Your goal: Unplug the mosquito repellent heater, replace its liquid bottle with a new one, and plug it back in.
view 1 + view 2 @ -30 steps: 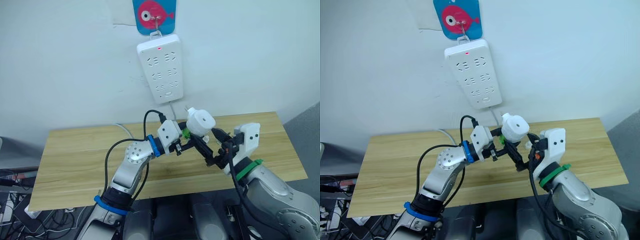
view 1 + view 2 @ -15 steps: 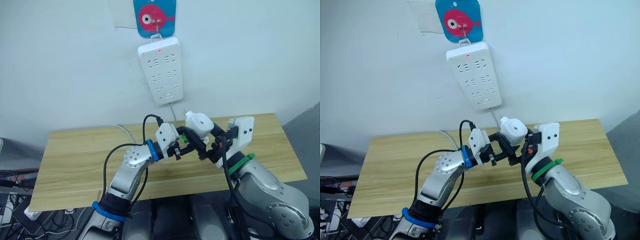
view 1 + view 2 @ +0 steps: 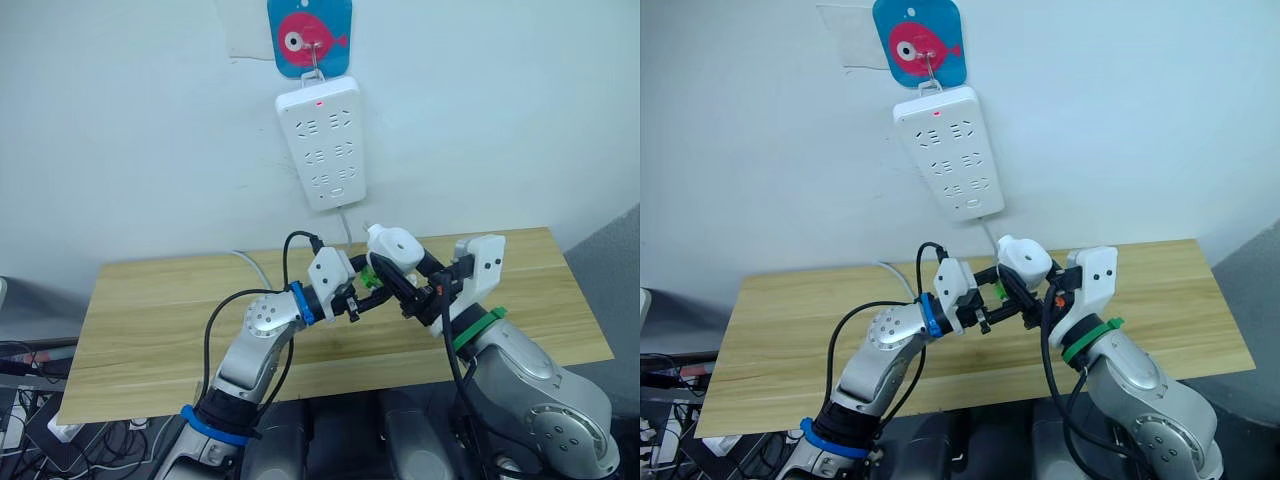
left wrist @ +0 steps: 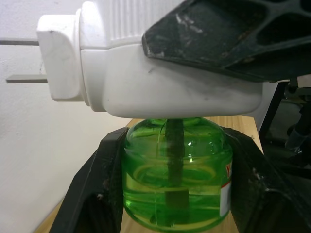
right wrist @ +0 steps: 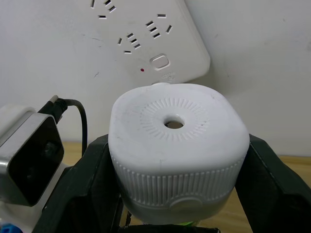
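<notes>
So both arms meet in the air just below the white power strip that hangs on the wall under a blue and pink fish hook. The mosquito repellent heater is unplugged and held up over the wooden counter, a bit below the strip's lower end and slightly to the robot's right of it. The right pincer is clamped on the heater's white body, one black finger on each side, vent hole facing its wrist camera. The heater's two metal plug prongs stick out free, touching nothing.

The green liquid bottle sits right under the heater, its neck up inside the white shell, wick visible through the clear green plastic. The left pincer pinches that bottle from both sides, pads flat against the glassy wall.

Red light on the strip is lit near its top. A white cable runs down the wall from the strip onto the counter.
</notes>
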Robot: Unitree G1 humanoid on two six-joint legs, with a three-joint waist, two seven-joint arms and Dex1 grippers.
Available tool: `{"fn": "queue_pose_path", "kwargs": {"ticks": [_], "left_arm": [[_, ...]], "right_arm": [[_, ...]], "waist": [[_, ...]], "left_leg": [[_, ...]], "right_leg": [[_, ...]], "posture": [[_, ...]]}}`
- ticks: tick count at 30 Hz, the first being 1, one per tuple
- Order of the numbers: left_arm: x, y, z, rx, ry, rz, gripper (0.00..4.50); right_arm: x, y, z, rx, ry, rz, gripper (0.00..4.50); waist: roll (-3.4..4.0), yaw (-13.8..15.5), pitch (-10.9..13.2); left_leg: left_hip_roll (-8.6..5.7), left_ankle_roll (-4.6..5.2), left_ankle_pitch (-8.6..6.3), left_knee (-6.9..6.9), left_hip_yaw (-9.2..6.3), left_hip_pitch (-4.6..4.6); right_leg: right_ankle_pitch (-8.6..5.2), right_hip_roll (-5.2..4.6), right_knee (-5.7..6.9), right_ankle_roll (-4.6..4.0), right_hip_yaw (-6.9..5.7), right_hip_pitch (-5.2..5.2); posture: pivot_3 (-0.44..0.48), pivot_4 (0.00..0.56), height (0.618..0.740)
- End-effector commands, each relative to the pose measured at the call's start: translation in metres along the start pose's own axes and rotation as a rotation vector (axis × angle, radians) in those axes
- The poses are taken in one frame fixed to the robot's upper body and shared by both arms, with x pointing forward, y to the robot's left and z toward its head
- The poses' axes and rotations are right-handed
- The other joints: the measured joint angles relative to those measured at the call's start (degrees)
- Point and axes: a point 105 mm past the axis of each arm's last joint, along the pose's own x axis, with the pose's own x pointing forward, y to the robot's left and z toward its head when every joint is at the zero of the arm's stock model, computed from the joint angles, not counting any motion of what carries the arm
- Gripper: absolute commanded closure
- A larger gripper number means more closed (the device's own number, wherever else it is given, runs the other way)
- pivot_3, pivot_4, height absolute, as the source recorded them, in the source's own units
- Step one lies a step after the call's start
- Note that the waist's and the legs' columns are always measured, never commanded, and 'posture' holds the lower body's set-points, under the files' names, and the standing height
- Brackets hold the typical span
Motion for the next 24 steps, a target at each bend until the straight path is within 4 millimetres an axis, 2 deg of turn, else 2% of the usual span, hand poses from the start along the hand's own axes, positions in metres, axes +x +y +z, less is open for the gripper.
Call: {"fn": "queue_pose_path", "kwargs": {"ticks": [1,3,6,9,12,17,24], "left_arm": [[-0.013,0.005,0.023,0.03,-0.068,0.015,0.64],[-0.026,0.008,0.028,0.035,-0.061,0.027,0.0],[-0.048,0.021,0.034,0.047,-0.036,0.089,0.0],[-0.07,0.053,0.044,0.127,-0.002,0.188,0.0],[-0.082,0.079,0.048,0.18,0.034,0.244,0.0],[-0.081,0.114,0.055,0.244,0.016,0.318,0.0],[-0.064,0.128,0.054,0.215,-0.003,0.243,0.0]], "right_arm": [[0.002,-0.005,0.013,-0.03,-0.06,-0.016,1.52],[0.003,-0.007,0.015,-0.037,-0.066,-0.022,1.52],[0.003,-0.009,0.019,-0.049,-0.07,-0.018,1.52],[0.002,-0.009,0.025,-0.068,-0.076,-0.002,1.52],[-0.002,-0.004,0.028,-0.087,-0.066,0.041,1.52],[-0.003,0.008,0.026,-0.079,-0.044,0.102,1.52],[0.006,0.011,0.031,-0.074,-0.054,0.112,1.52]], "waist": [[-0.01,0.0,-0.1],[0.02,0.0,-0.2],[0.04,-0.1,-0.2],[0.03,0.0,-0.2],[0.01,0.2,-0.3],[-0.02,0.2,-0.3],[-0.06,0.1,-0.3]], "left_leg": [[0.0,0.0,0.0,0.0,0.0,0.0],[0.02,0.0,0.0,-0.03,0.0,0.01],[0.05,-0.01,0.0,-0.09,0.0,0.01],[0.03,0.0,0.0,-0.08,0.01,0.01],[-0.01,0.0,0.0,-0.06,0.0,0.01],[-0.05,0.0,0.0,-0.06,0.01,0.01],[-0.02,0.0,0.0,-0.06,0.01,0.01]], "right_leg": [[0.0,0.0,0.0,0.0,0.0,0.0],[0.0,0.0,0.0,0.0,0.0,-0.03],[-0.01,0.0,0.0,-0.02,0.01,-0.07],[-0.01,0.0,0.0,-0.01,0.01,-0.06],[-0.01,0.0,0.01,-0.01,-0.01,-0.04],[-0.01,0.01,-0.01,0.0,-0.04,-0.04],[-0.01,0.01,0.02,-0.01,-0.03,-0.07]], "posture": [[-0.173,0.266,0.74],[-0.172,0.264,0.74],[-0.177,0.265,0.74],[-0.172,0.266,0.74],[-0.161,0.268,0.74],[-0.153,0.268,0.74],[-0.154,0.263,0.74]]}}
